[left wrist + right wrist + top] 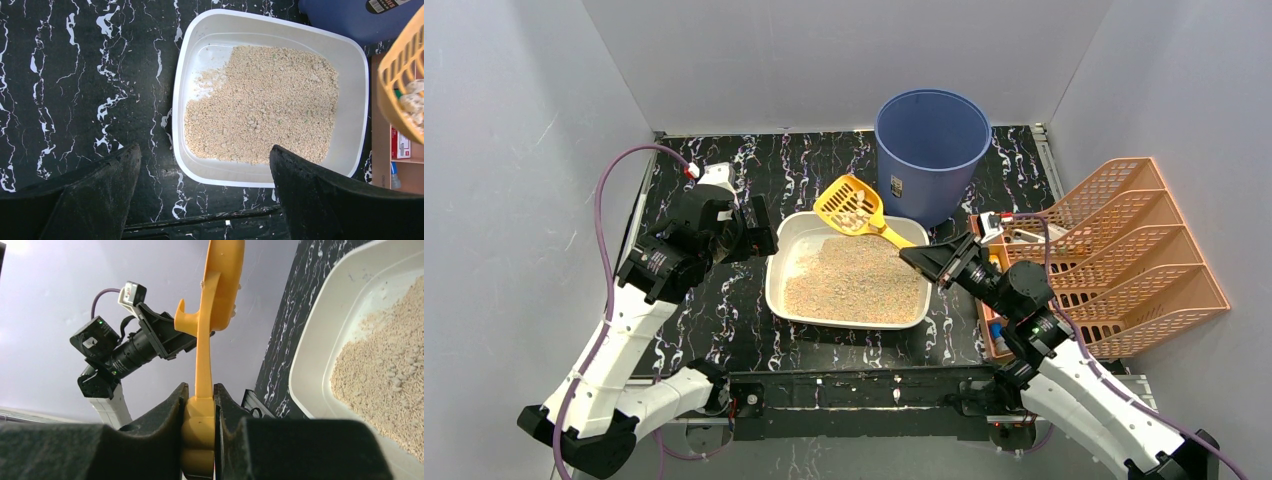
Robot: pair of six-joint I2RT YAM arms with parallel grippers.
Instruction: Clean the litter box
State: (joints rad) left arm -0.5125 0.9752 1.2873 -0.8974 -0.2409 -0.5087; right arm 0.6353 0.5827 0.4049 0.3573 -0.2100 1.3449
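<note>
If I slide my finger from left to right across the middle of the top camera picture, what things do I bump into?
First the left gripper → the litter box → the right gripper, pinching the handle of the yellow scoop → the orange rack.

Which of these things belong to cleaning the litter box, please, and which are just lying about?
Job: litter box; yellow scoop, clamped in the right gripper; blue bucket, probably for waste.
Lying about: orange lattice rack; left gripper, open and empty.
</note>
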